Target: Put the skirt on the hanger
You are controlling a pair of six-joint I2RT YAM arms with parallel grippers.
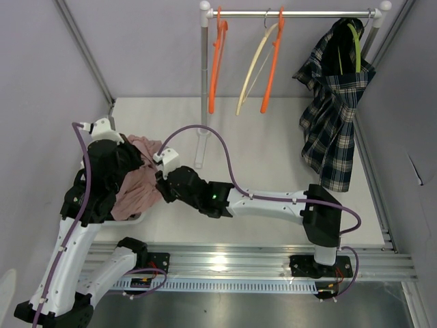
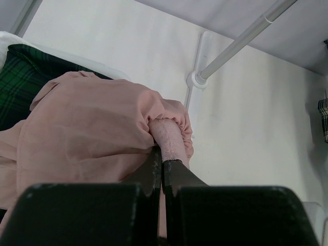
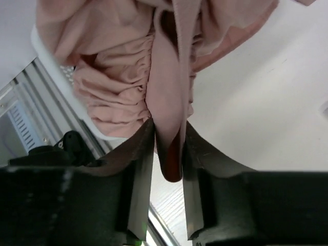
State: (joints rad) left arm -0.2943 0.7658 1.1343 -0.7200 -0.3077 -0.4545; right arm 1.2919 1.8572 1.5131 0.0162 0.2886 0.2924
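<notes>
The left hand (image 2: 162, 156) is clamped tight on the gathered waistband of the pink skirt (image 2: 87, 133), its two fingers pressed together with a roll of cloth pinched at the tips. The right hand (image 3: 168, 141) sits narrow around another fold of the same waistband, and the cloth fills the gap between its fingers, so it appears to have a grip as well. Two holds on the band probably serve to stretch it flat so that a hanger can take it.

The skirt hangs bunched between the two hands at the near left of the desk (image 1: 273, 157), over the rim of a white bin (image 3: 46, 54). A dark green plaid cloth (image 2: 20, 77) lies under it there.

Well apart, at the far side, a rail (image 1: 293, 13) carries two orange hangers (image 1: 217, 61) and a cream hanger (image 1: 256, 65), all bare. A plaid garment (image 1: 331, 123) already hangs on a green hanger (image 1: 355, 41) at the far right.

The desk is white and matt, grey walls (image 1: 150, 41) close it in, and a metal track (image 1: 225, 263) runs along its near edge.
</notes>
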